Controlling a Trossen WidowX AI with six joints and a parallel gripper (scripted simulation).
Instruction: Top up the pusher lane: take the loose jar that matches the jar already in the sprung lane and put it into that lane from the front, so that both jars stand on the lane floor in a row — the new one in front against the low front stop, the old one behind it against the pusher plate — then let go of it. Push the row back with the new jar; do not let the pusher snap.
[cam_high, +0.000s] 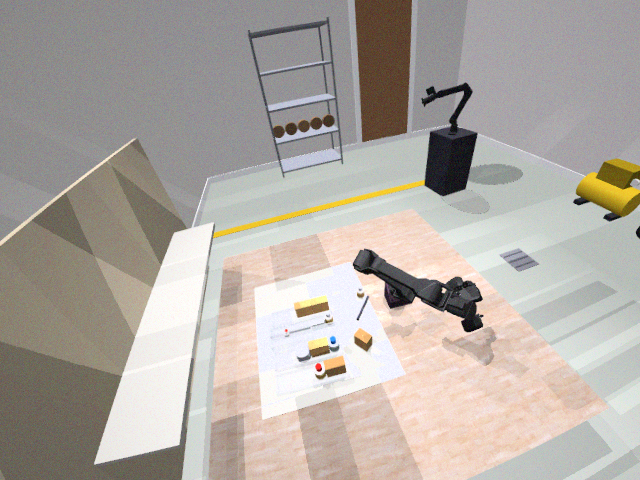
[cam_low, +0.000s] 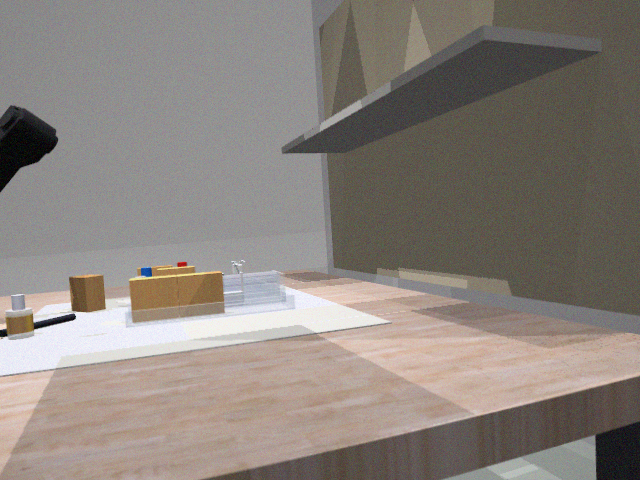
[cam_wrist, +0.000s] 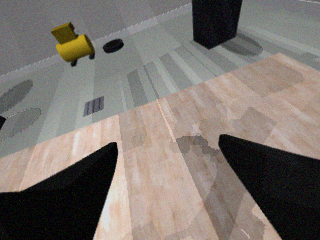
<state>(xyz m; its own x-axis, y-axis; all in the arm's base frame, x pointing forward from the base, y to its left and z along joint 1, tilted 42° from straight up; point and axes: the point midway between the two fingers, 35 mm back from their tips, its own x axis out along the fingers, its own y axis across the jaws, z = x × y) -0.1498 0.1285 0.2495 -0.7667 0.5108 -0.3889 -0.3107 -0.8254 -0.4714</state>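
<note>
The loose jar (cam_high: 360, 293) (cam_low: 19, 324), amber with a pale cap, stands upright beside a dark pen at the near side of the white mat. A similar small jar (cam_high: 328, 319) with a pale cap stands at the robot-side end of a lane in the clear rack (cam_low: 258, 290). A thin rod (cam_high: 306, 328) runs behind it; the pusher plate and front stop are too small to make out. My gripper (cam_high: 473, 325) (cam_wrist: 169, 143) is open and empty, above the bare wood on the other side of the arm's base, far from both jars.
Tan boxes (cam_high: 311, 306) (cam_low: 155, 294), a blue-capped jar (cam_high: 333, 343) and a red-capped jar (cam_high: 320, 369) stand in the rack. A loose tan box (cam_high: 362, 339) (cam_low: 86, 293) and the dark pen (cam_high: 362, 308) lie nearer the arm. A shelf (cam_high: 155, 330) (cam_low: 439, 87) overhangs behind the rack.
</note>
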